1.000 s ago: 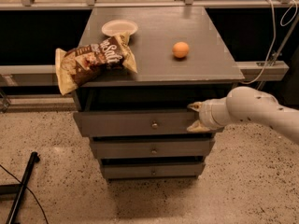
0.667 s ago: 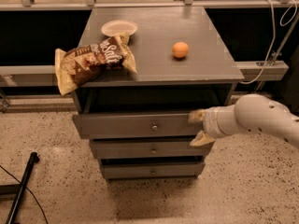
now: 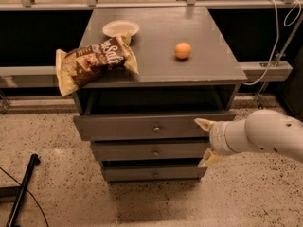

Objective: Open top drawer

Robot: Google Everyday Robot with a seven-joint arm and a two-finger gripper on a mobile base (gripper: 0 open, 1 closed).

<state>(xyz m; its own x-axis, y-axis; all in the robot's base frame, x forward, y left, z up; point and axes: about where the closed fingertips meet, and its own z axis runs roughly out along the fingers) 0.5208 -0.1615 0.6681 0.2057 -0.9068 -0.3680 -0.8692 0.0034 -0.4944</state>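
The top drawer (image 3: 123, 126) of the grey cabinet is pulled out a little, and a dark gap shows above its front. Its small round knob (image 3: 156, 127) sits at the centre. My gripper (image 3: 204, 142) is at the right end of the drawer fronts, on the white arm that comes in from the right. It is open and empty. The upper fingertip (image 3: 202, 123) is by the top drawer's right end and the lower fingertip (image 3: 206, 159) is by the drawers below.
Two narrower drawers, the middle (image 3: 142, 151) and the bottom (image 3: 142, 173), are below. On the cabinet top (image 3: 208, 65) lie a chip bag (image 3: 94, 60) overhanging the left edge, a white plate (image 3: 120, 28) and an orange (image 3: 182, 50). A black pole (image 3: 21, 193) lies on the floor at left. Cables (image 3: 279, 41) hang at right.
My gripper has moved at about the same height, and its upper fingertip is still by the top drawer's right end. The top drawer stays pulled out about as before.
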